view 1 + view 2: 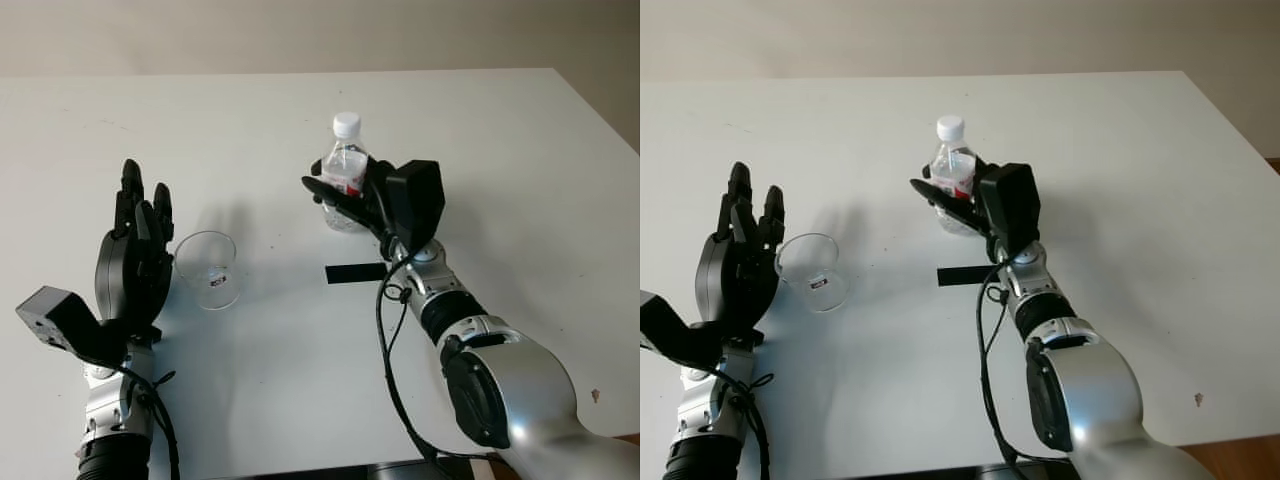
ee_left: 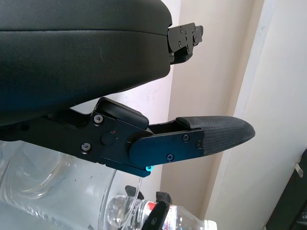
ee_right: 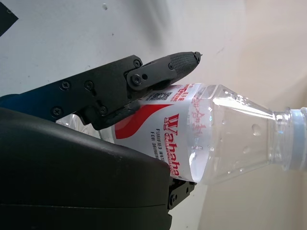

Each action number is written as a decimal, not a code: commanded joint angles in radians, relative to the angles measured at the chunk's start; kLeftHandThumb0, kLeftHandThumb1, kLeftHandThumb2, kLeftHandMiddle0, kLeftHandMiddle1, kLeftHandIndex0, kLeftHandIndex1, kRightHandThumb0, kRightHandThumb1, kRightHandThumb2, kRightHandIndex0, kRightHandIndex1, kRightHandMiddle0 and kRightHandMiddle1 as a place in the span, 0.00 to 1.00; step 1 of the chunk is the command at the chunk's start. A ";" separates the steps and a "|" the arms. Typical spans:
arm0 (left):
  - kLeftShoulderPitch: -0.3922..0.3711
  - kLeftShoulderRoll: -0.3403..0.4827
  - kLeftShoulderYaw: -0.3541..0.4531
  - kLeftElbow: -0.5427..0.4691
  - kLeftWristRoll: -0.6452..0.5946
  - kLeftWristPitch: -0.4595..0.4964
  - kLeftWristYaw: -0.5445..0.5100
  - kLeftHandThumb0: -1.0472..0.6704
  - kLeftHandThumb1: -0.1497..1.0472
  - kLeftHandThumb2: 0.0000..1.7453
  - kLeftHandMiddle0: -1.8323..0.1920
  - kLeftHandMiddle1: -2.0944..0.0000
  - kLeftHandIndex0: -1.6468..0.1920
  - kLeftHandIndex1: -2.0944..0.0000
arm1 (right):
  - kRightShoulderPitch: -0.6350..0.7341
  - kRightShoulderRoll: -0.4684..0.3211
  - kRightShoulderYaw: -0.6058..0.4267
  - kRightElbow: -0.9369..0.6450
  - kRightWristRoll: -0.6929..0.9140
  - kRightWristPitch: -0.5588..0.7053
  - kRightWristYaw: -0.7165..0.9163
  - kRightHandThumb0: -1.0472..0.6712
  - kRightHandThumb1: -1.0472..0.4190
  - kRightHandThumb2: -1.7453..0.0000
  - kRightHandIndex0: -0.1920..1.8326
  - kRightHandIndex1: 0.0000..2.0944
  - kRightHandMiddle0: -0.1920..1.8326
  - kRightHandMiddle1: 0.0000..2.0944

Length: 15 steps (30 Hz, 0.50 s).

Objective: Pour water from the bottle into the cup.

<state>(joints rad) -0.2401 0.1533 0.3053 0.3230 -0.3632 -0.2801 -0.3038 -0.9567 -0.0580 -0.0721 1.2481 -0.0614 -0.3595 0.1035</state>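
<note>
The right hand has its fingers wrapped around the capped bottle, standing upright on the surface right of the cup. The left hand, open, sits just left of the cup. Grasping looks done; next comes lifting and tilting

- One clear water bottle with a white cap and a red-and-white label.
- One clear cup.
- One strip of black tape.
- One white counter carrying them.
- Two black hands: the left hand and the right hand.
</note>
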 commanded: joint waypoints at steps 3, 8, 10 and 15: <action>0.006 -0.008 -0.004 0.007 0.002 -0.004 0.000 0.12 1.00 0.32 0.94 1.00 0.98 1.00 | -0.046 -0.006 0.056 -0.040 -0.065 -0.065 -0.055 0.52 0.00 0.86 0.77 1.00 0.73 1.00; 0.000 -0.008 -0.004 0.014 0.003 -0.008 -0.002 0.12 1.00 0.32 0.95 1.00 0.99 1.00 | -0.073 -0.011 0.161 -0.079 -0.198 -0.158 -0.155 0.55 0.00 0.87 0.71 1.00 0.68 1.00; -0.003 -0.010 -0.003 0.016 0.001 -0.009 -0.002 0.13 1.00 0.32 0.94 1.00 0.99 1.00 | -0.088 -0.018 0.212 -0.090 -0.264 -0.169 -0.208 0.56 0.00 0.88 0.67 1.00 0.62 1.00; -0.005 -0.010 -0.005 0.009 0.007 -0.004 0.006 0.12 1.00 0.32 0.94 1.00 0.99 1.00 | -0.132 -0.039 0.335 -0.090 -0.430 -0.166 -0.356 0.58 0.00 0.89 0.63 1.00 0.47 1.00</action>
<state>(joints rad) -0.2483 0.1524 0.3044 0.3272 -0.3590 -0.2802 -0.3006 -1.0530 -0.0829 0.2443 1.1712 -0.4735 -0.5253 -0.2324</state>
